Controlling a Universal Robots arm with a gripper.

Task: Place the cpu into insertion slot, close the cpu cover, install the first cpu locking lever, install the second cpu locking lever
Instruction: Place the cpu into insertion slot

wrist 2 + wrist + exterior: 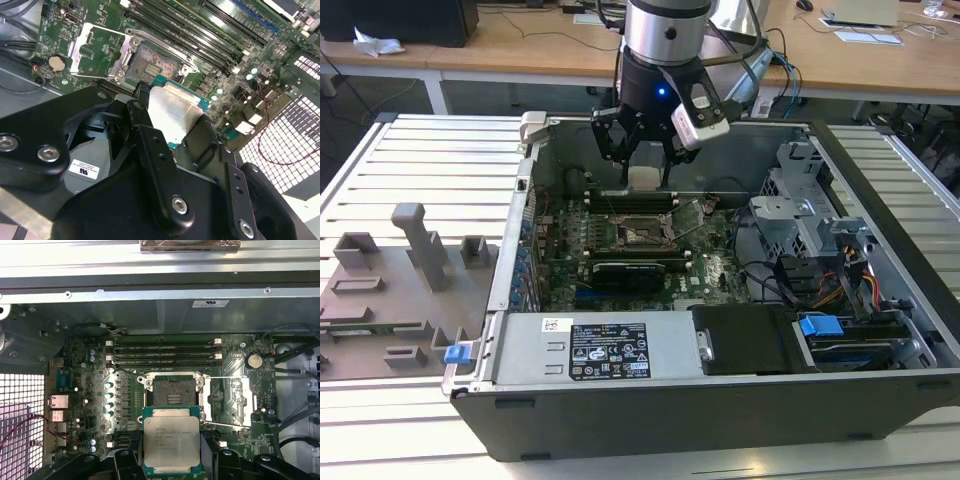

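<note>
Gripper [642, 160]: closed on the cpu [171, 442], gripping two opposite edges.
Position: held above the motherboard [85, 390], just beside the insertion slot [174, 391]; unseated.
Cover: the cpu cover [235, 400] is swung open, lying flat beside the slot.
Handling: likely light, stiff, fragile underneath; grip edges only.

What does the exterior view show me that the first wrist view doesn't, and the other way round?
Exterior view: the whole open computer case, the arm reaching down into it, a grey tray of blocks on the exterior view's left and wooden desks behind.
First wrist view: a close look down at the cpu cover swung open beside the insertion slot, plus a round coin battery.
Both: the gripper holding the cpu above the motherboard, not yet in the slot.
</note>
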